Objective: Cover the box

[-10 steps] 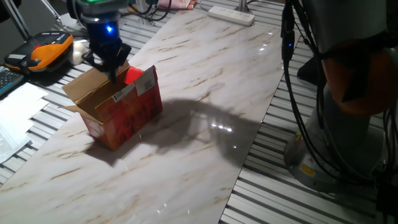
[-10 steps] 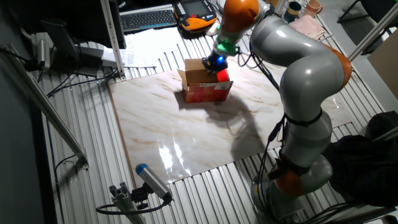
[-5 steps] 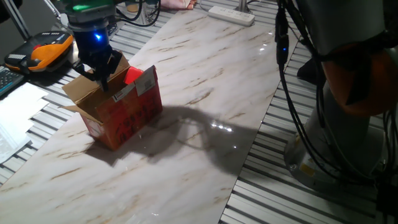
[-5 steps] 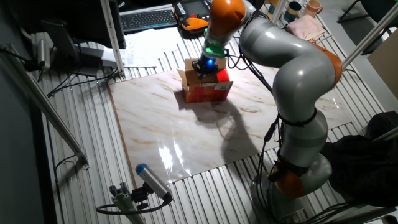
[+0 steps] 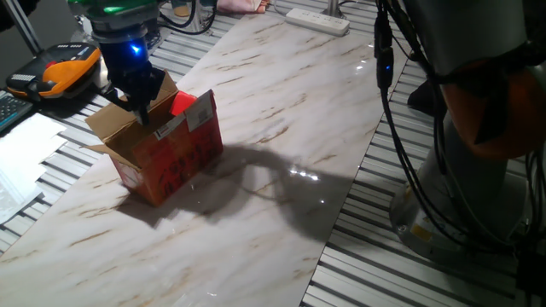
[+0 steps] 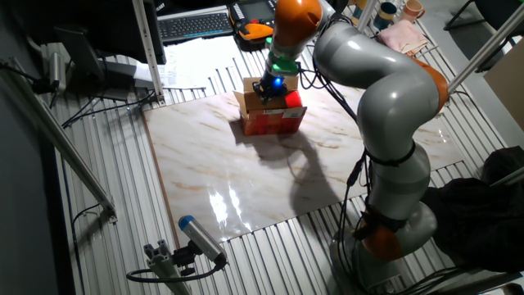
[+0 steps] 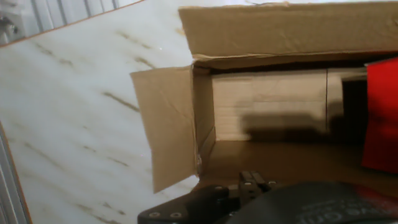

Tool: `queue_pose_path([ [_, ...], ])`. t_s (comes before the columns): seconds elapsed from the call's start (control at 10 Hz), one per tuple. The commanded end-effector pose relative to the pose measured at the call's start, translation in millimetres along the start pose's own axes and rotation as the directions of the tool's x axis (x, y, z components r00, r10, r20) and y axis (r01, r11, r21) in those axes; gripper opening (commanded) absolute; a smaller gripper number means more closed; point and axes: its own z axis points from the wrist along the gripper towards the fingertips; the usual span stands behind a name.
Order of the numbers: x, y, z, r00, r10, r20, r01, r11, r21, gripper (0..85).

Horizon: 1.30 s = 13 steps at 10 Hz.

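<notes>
The box (image 5: 171,158) stands open at the far left of the marble table top (image 5: 281,170). It is red outside and brown inside. Its flap with the white label (image 5: 183,121) stands up on the near side, and a brown flap (image 5: 115,119) is folded out to the left. My gripper (image 5: 142,109) points down into the box's open top, with the fingers together and nothing held. The other fixed view shows the box (image 6: 274,123) under the gripper (image 6: 266,88). The hand view looks into the brown inside (image 7: 273,155), with a side flap (image 7: 168,124) spread out and a red object (image 7: 380,112) at the right.
An orange and black pendant (image 5: 60,72), papers (image 5: 26,158) and a keyboard (image 6: 192,24) lie off the table's left side. A white power strip (image 5: 317,20) lies at the far end. A metal post (image 6: 146,49) stands near the table's corner. The arm's base (image 6: 393,233) is beside the table.
My gripper moved a little left over the box's opening during the first half second, then held still. The box and its flaps have not moved.
</notes>
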Motion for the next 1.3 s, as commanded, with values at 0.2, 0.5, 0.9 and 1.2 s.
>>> queue_pose_path([
  [0.2,-0.2,-0.4,-0.1,0.999,0.029,-0.024,-0.030,0.999,-0.023,0.0],
  [0.5,7.8,43.9,-23.2,0.990,0.138,-0.033,-0.139,0.990,-0.017,0.0],
  [0.9,26.3,94.8,-20.6,0.971,0.240,0.022,-0.240,0.971,0.002,0.0],
  [1.2,26.7,109.5,-2.4,0.947,0.312,0.080,-0.313,0.950,0.003,0.0],
])
